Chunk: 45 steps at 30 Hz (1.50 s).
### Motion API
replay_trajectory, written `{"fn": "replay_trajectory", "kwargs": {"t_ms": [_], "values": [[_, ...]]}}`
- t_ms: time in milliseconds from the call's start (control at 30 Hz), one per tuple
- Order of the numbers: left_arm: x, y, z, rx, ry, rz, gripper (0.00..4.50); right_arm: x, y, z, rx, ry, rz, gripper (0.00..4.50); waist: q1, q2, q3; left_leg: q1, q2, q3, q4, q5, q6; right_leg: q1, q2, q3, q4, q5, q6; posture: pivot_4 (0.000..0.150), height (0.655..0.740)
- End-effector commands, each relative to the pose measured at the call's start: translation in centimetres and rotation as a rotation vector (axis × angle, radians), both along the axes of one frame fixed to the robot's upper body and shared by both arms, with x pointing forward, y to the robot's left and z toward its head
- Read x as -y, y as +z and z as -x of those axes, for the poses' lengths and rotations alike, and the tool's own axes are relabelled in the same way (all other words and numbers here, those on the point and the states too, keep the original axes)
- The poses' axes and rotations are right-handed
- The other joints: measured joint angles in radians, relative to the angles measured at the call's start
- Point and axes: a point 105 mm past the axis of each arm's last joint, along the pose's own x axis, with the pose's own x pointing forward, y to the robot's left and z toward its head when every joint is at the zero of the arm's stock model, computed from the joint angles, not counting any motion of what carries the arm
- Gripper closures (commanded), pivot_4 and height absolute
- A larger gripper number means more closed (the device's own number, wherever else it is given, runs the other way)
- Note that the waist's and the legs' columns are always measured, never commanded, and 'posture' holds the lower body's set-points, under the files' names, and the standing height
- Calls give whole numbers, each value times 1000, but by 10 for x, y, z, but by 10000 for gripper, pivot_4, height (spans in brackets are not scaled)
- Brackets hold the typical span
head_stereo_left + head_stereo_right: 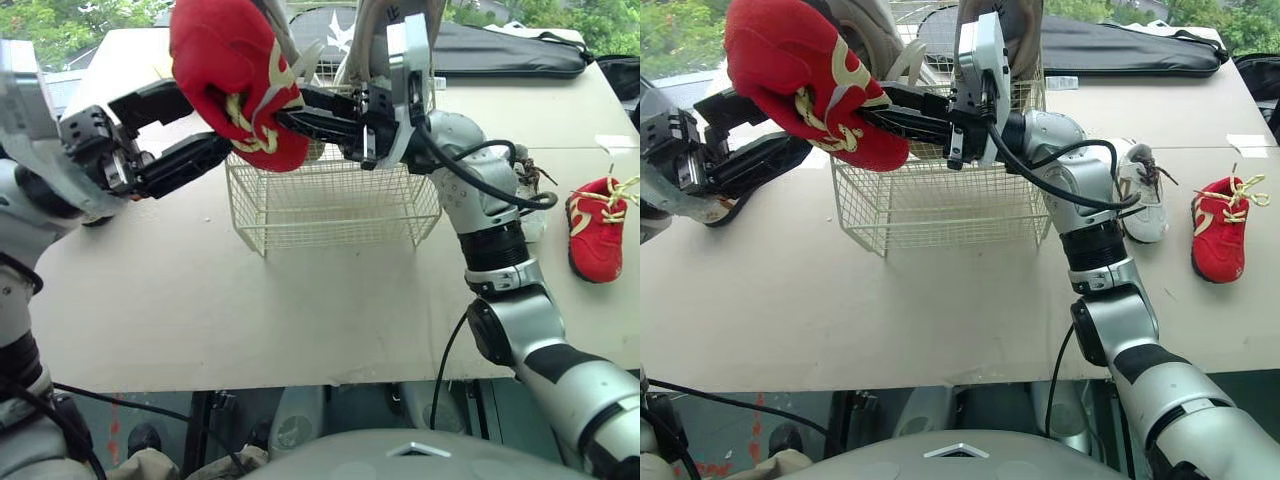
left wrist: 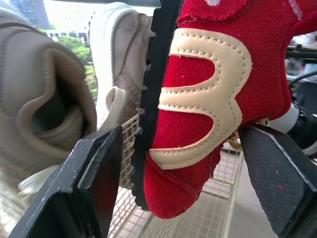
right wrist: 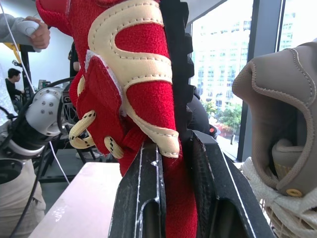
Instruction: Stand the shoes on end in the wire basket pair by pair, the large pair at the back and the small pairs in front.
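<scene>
Nearest on the table, the left gripper reaches in from 9 o'clock with its two black fingers spread wide. They sit on either side of a red shoe and, in the left wrist view, do not press on it. The right gripper comes from 3 o'clock and is clamped tight on that shoe, with one finger on the black sole and the other on the red upper. The shoe hangs in the air over the 9 o'clock rim of the wire basket, its cream laces at the lower end. The basket stands mid-table. A large tan pair stands on end along its 12 o'clock side.

At the basket's 3 o'clock, just beside it and partly behind the right arm, a white shoe lies on the table. Farther out the same way lies a second red shoe, well apart from the basket. A black bag lies along the far edge at 1 o'clock. In the right wrist view a person's hand holds a controller.
</scene>
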Motion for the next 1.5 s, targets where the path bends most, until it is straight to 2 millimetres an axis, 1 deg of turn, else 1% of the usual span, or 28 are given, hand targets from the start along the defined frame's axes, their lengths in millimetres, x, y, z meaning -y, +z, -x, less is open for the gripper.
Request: {"fn": "replay_trajectory", "kwargs": {"t_ms": [33,100,133,167,200,267,300,333,367,467,500,567,600,633,667,733,767,867,967,1067,1133,1200,1333,1433,1500], "values": [[6,4,1,23,-46,-40,11933,-6,12,26,75,100,-2,44776,-1,0,0,0,0,0,0,0,0,0,0,0,0,0,0,1500,7400],[8,2,1,19,-71,-50,19952,-5,12,28,72,109,8,44777,-1,0,0,0,0,1,0,0,0,0,0,0,1,0,0,1500,7400],[9,2,1,19,-80,-48,21478,-5,11,30,67,115,20,44777,-2,0,0,0,0,1,0,0,0,0,0,0,1,0,0,1500,7400],[10,1,0,23,-85,-48,26783,-5,11,31,61,119,27,44778,0,0,0,0,0,1,0,0,0,0,0,0,1,0,0,1500,7400],[10,2,0,26,-87,-47,27986,-5,11,31,56,120,32,44778,1,0,0,0,0,1,0,0,0,0,0,0,1,0,0,1500,7400],[9,2,-1,29,-89,-38,35379,-4,12,32,51,112,37,44779,2,0,0,0,0,1,0,0,0,0,0,0,1,0,0,1500,7400],[7,2,-2,26,-84,-28,38484,-2,12,33,49,114,43,39780,2,0,0,0,0,1,0,0,0,0,0,0,0,0,0,1500,7400],[5,2,-3,23,-77,-16,39496,0,13,33,50,107,44,34493,2,0,0,0,0,1,0,0,0,0,0,0,0,0,0,1500,7400],[2,1,-4,19,-67,-2,40173,1,14,30,58,64,38,31275,2,0,0,0,0,1,0,0,0,0,0,0,0,0,0,1500,7400],[-8,0,-7,6,-36,33,41306,12,20,20,73,-41,18,15379,-2,0,0,0,0,0,0,0,0,0,0,1,1,0,0,1500,7400],[-11,0,-8,4,-26,41,41462,18,23,15,76,-98,5,10755,0,0,0,0,1,-1,0,0,0,-1,0,1,1,0,0,1500,7400],[-18,-1,-10,3,-3,48,41529,37,31,8,76,-194,-31,10143,2,0,0,0,0,-1,0,0,0,-1,0,0,1,0,0,1500,7400],[-22,-1,-12,11,13,42,41553,51,34,6,82,-250,-44,10143,7,0,0,0,0,-2,0,0,0,-1,0,0,1,0,0,1500,7400],[-24,-1,-14,22,25,35,41622,61,35,7,101,-289,-39,10143,12,0,0,-1,0,-2,1,0,0,0,-1,0,0,0,0,1500,7400],[-26,-1,-16,33,32,30,41729,69,34,10,114,-322,-30,8231,16,0,0,-1,-1,-2,1,0,0,0,-1,-1,0,0,0,1500,7400],[-27,2,-19,74,42,10,41751,83,26,20,122,-351,29,2281,24,0,0,-3,-1,-2,1,0,0,-1,-2,-2,-1,0,0,1500,7400],[-27,3,-20,89,40,-1,41758,91,21,25,127,-374,63,0,28,0,0,-3,-1,-1,1,0,0,-1,-2,-2,-1,0,0,1500,7400],[-24,4,-23,126,25,-32,41766,112,6,39,144,-433,162,0,28,0,0,-4,-1,-1,1,0,0,-1,-2,-5,-2,0,0,1500,7400],[-20,11,-30,185,27,-40,41767,136,-5,54,168,-505,256,0,31,0,0,-4,-1,0,1,-1,1,0,-2,-4,-1,0,0,1500,7400],[-14,13,-36,247,27,-92,41769,152,-9,65,155,-562,303,0,29,0,0,-3,-1,1,2,-2,4,0,-1,-4,0,0,0,1500,7400],[-9,14,-44,312,55,-131,41770,164,-11,72,138,-613,312,0,26,0,0,-1,0,1,2,-2,5,3,0,-4,-1,0,0,1500,7400],[-6,12,-52,344,89,-167,41771,169,-12,77,131,-646,324,0,30,0,0,0,0,2,2,-2,5,4,0,-3,0,0,0,1500,7400],[-5,9,-64,378,157,-187,41773,172,-14,83,112,-676,324,0,27,-1,0,0,0,2,3,-2,5,5,0,-3,0,0,0,1500,7400],[-4,-3,-68,367,166,-238,41775,173,-14,84,106,-690,319,0,28,-1,0,0,0,1,3,-2,5,5,0,-4,0,0,0,1500,7400],[-1,-12,-69,336,164,-218,41775,173,-13,84,105,-694,311,0,29,-1,0,0,0,2,3,-2,5,5,0,-4,0,0,0,1500,7400]]}}
